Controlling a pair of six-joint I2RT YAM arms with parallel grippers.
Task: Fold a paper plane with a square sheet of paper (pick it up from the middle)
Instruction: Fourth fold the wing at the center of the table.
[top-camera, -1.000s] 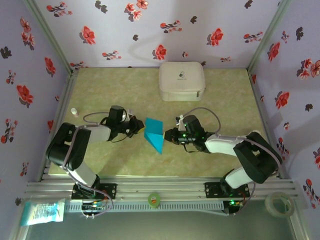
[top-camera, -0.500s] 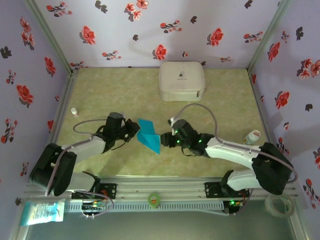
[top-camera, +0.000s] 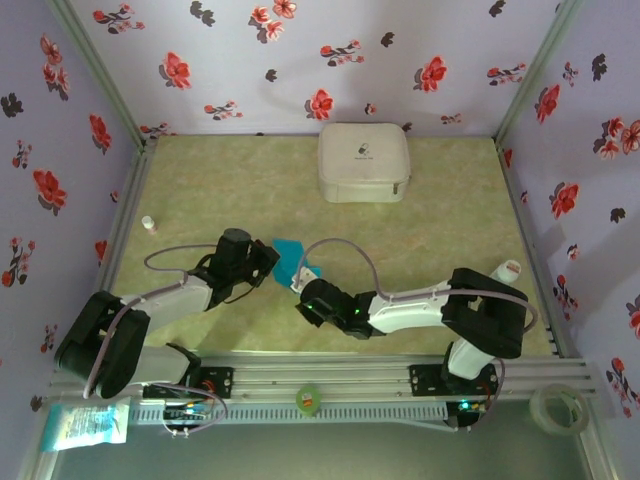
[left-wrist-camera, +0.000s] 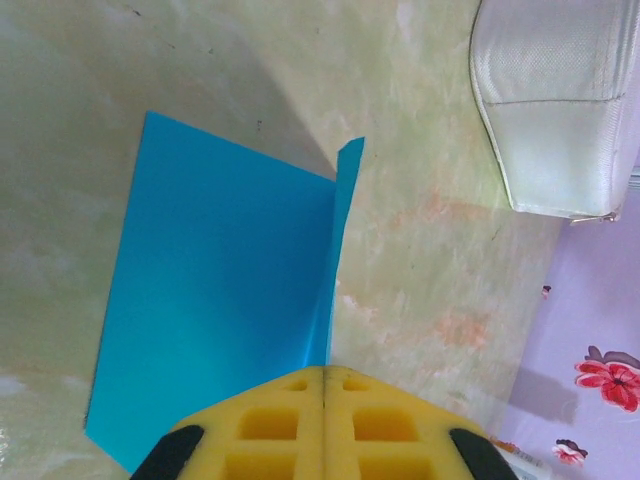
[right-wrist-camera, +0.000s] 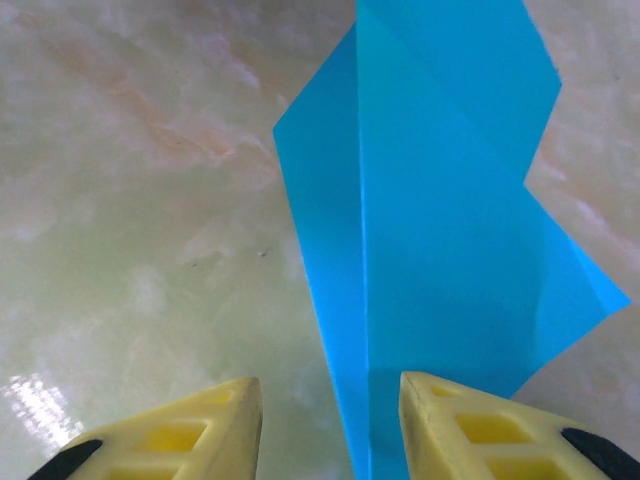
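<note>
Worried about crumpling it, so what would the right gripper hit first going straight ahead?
The folded blue paper, most likely: it lies directly ahead of the open right gripper, and its near end looks to reach between the fingers.

Yellow fingers (left-wrist-camera: 262, 428) pressed together on folded turquoise paper (left-wrist-camera: 220, 300), white zip case (left-wrist-camera: 560, 100) at upper right

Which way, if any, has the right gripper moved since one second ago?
Yes. Seen from above, the right gripper has moved left and toward the near edge, farther from the white case, to the near side of the blue paper.
</note>
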